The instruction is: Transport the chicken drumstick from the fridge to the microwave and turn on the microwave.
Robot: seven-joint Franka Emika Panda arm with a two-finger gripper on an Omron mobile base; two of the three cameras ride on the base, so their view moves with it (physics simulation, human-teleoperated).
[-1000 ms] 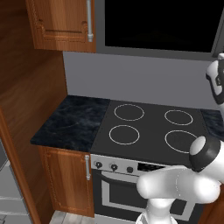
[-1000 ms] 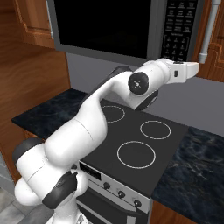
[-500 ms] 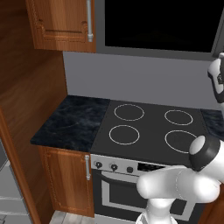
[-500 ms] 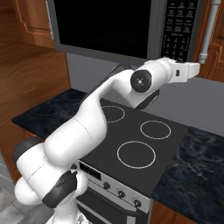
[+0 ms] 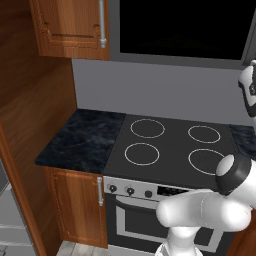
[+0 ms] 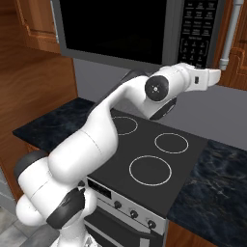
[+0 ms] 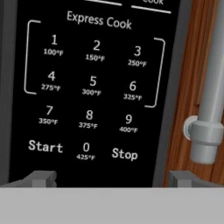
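Observation:
The microwave (image 6: pixel 120 24) hangs above the stove with its dark glass door shut; its black front also spans the top of the left base view (image 5: pixel 185 25). My gripper (image 6: pixel 216 75) is raised just below its keypad (image 6: pixel 195 34) at the right end. In the hand view the keypad (image 7: pixel 92 83) is close ahead, with the Start key (image 7: pixel 45 145) at the lower left. My gripper (image 7: pixel 112 177) is open, its fingertips (image 7: pixel 41 177) wide apart with nothing between them. The chicken drumstick is hidden. A grey strip of the fridge (image 5: pixel 7 220) shows at the lower left edge.
A black stovetop (image 5: pixel 175 150) with several rings lies under the arm, oven knobs (image 5: pixel 130 190) below it. Dark stone counter (image 5: pixel 82 140) flanks it. Wooden cabinets (image 5: pixel 70 25) hang left of the microwave; a grey bar handle (image 7: pixel 210 87) on a wooden cabinet stands right of the keypad.
The hand has crept slightly up and to the right toward the keypad. The base and the rest of the scene have not shifted.

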